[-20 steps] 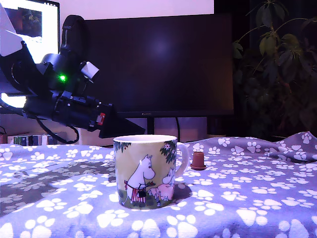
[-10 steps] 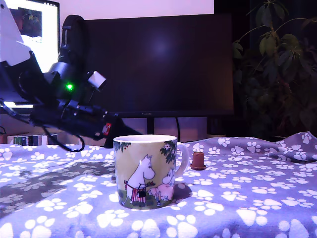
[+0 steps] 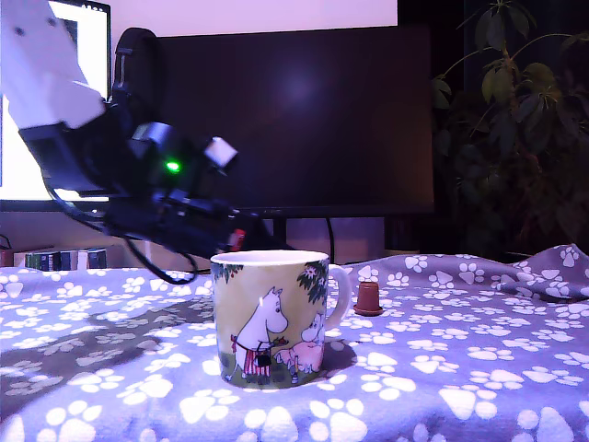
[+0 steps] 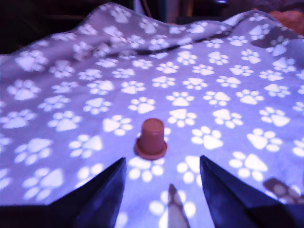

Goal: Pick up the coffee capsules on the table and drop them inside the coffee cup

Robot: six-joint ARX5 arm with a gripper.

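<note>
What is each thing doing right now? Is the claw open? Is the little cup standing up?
coffee capsule: upside down, flared rim on the cloth, not held.
gripper: open, empty, fingers apart above the table, still well short of the capsule.
coffee cup: upright on the table, handle toward the exterior view's right; inside hidden.
table: covered by the paw-print cloth, rumpled at the far edge.
</note>
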